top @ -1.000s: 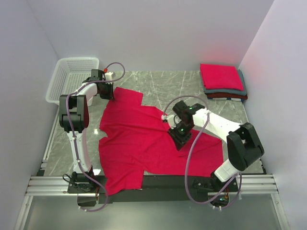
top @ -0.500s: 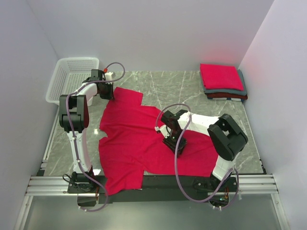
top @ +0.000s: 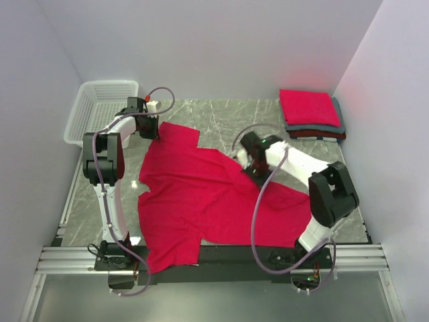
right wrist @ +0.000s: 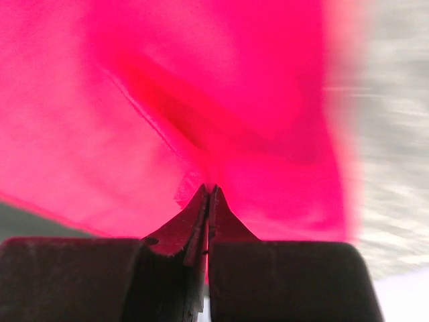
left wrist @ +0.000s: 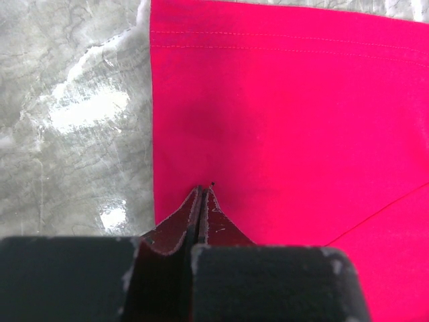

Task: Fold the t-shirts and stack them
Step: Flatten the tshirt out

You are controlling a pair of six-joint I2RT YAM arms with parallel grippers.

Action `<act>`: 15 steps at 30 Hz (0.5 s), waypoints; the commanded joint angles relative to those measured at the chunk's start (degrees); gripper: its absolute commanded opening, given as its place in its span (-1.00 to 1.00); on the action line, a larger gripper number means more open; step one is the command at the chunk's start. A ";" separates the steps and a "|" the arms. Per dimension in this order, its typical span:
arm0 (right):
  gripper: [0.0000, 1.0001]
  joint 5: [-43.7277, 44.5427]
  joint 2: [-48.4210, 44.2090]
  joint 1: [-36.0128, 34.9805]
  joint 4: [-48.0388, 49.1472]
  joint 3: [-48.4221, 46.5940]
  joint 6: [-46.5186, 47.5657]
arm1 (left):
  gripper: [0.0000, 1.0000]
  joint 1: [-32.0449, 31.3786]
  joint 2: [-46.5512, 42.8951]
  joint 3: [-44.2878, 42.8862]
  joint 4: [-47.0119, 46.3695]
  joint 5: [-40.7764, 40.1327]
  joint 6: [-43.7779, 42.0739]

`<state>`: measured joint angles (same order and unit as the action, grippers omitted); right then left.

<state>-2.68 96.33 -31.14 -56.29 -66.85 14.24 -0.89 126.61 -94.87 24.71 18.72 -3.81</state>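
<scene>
Far left, the white basket [top: 100,107] sits at the back corner of the counter [top: 228,117], just beside the left arm. The left hand [top: 153,131] is down at the far left sleeve of the spread t-shirt [top: 194,194]. In the wrist view that hand [left wrist: 201,194] has its fingers pressed flat together, the tips right at the sleeve's side edge where red cloth meets grey marble. The cloth ahead of them lies smooth. I can't tell whether any fabric is caught between them.

Across the middle, the crimson shirt lies open over most of the counter. One sleeve reaches the near edge between the arm bases.

On to the right hand [top: 248,166], moving above the shirt's back edge, right of the middle. Close up, this hand [right wrist: 208,191] is clamped on the fabric, and folds of red pucker in toward the fingertips. That view is blurred.

Far right, the folded stack [top: 312,114] rests in the back corner, well apart from both hands. A bright red shirt is on top, with grey and then dark red beneath.
</scene>
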 commanded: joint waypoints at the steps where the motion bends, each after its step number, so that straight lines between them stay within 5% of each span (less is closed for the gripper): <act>1: -1.00 8.65 -0.28 8.78 -0.49 -6.78 5.96 | -0.99 0.71 4.35 1.00 3.59 -5.88 -1.81; 7: -1.00 14.62 9.12 17.67 3.72 -15.22 11.68 | -0.99 0.71 4.61 0.12 3.50 -7.64 -1.37; 15: -1.00 21.48 18.88 21.20 11.63 -20.07 11.51 | -0.99 0.71 4.44 0.04 2.54 -11.68 -1.72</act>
<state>13.93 114.78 -10.28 -49.19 -84.44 24.97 -0.93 127.13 -95.83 23.77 14.98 -3.84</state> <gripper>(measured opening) 0.009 0.016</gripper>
